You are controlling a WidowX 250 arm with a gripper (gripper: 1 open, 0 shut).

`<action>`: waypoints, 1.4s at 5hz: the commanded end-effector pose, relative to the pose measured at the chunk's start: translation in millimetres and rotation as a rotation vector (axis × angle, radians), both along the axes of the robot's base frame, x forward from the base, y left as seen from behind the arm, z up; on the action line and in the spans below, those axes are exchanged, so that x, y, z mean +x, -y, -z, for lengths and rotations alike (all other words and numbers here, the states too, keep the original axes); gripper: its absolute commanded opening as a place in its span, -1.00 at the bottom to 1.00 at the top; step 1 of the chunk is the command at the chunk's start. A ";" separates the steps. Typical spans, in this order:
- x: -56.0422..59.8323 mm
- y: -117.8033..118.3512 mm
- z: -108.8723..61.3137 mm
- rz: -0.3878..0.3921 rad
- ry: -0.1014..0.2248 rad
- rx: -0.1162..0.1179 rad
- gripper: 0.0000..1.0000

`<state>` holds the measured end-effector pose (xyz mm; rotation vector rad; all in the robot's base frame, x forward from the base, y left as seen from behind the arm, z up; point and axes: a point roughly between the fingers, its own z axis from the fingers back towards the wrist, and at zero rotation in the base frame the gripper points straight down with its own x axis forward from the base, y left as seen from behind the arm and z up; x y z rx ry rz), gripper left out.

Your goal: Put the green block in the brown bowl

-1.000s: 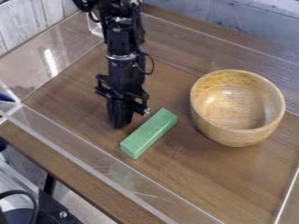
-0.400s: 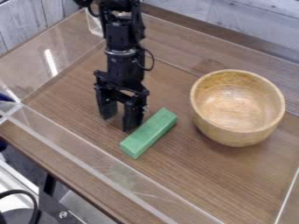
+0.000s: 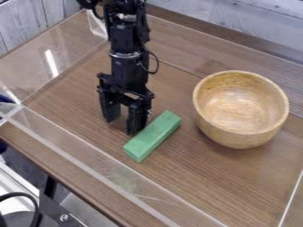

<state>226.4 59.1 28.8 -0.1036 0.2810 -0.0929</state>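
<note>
The green block (image 3: 153,135) lies flat on the wooden table, slanting from lower left to upper right. Just to its left my gripper (image 3: 123,118) points down at the table, its two dark fingers (image 3: 109,109) spread open with nothing between them. The right finger stands close to the block's upper left edge; I cannot tell whether it touches. To the right sits the brown bowl (image 3: 242,108), upright and empty, a short gap from the block.
Clear plastic walls (image 3: 71,35) run around the wooden table (image 3: 225,182), with a low front rim along the near edge. The black arm (image 3: 122,31) rises from the gripper toward the top of the view.
The gripper's fingers were together a second ago and now stand apart. The block has shifted very slightly; the bowl has not moved.
</note>
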 end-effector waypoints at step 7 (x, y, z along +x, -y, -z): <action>13.4 1.4 -13.9 -0.024 0.091 -0.077 -1.00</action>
